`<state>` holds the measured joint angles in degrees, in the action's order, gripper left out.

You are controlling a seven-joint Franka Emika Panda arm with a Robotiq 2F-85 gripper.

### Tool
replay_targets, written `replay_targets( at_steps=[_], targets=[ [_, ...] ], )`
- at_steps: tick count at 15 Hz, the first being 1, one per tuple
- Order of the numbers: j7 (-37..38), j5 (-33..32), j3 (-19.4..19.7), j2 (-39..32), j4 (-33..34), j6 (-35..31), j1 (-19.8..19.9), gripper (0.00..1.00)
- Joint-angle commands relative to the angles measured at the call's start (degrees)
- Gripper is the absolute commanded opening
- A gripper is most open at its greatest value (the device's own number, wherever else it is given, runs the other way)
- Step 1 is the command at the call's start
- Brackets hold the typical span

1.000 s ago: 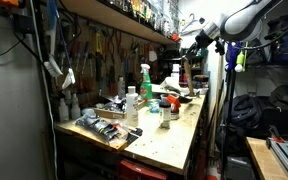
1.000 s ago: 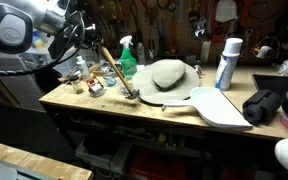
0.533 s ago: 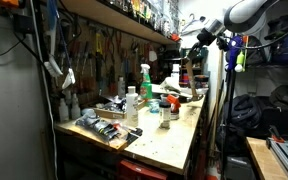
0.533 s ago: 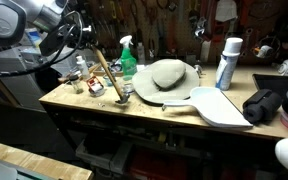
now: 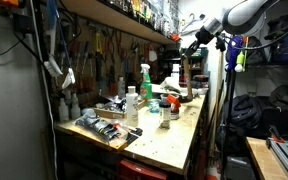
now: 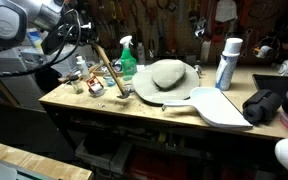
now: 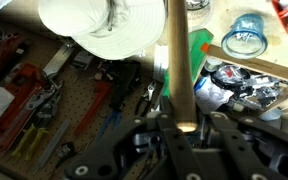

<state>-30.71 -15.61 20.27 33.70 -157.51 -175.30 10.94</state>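
Change: the hammer has moved only slightly since 1 s ago, its lean about the same. Barely any shift over the last half second.
Hand: the hand (image 6: 87, 42) is clamped on the hammer's upper end. In the wrist view the fingers (image 7: 162, 135) press it from both sides, with no gap showing.
Hammer position: tilted over the worktop (image 6: 134, 112) at the end under the hand, low end just beside the hat brim. Can't tell if the tip touches.
Jar: small jar (image 6: 94, 87) near that end's corner, apart from the hammer.
Spray bottle: green spray bottle (image 6: 127, 55) at the back edge, behind the hammer.
Hat: floppy grey hat (image 6: 167, 75) mid-worktop, closest obstacle to the low end.
Dustpan: white dustpan (image 6: 219, 105) along the front edge, touching the hat.
Can: white can (image 6: 226, 62) near the back edge, well apart from the hammer.
Cloth: black cloth (image 6: 267, 105) at the far end.
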Motion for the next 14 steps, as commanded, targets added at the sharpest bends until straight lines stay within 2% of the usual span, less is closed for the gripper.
replay_targets(
  at_steps=[1, 5, 8, 11, 14],
  targets=[
    [2.53, -1.95, -3.01, -3.01, -0.01, -6.27, 2.97, 0.06],
    [3.19, -4.12, -8.05, -7.12, -0.12, -11.80, 8.28, 0.06],
    [6.29, -7.59, -14.55, -9.47, -0.19, -14.55, 16.14, 0.06],
    [8.13, -10.77, -22.52, -9.84, -0.20, -15.91, 26.12, 0.06],
    [10.69, -14.36, -27.14, -9.66, -0.15, -15.41, 31.53, 0.06]
  ],
)
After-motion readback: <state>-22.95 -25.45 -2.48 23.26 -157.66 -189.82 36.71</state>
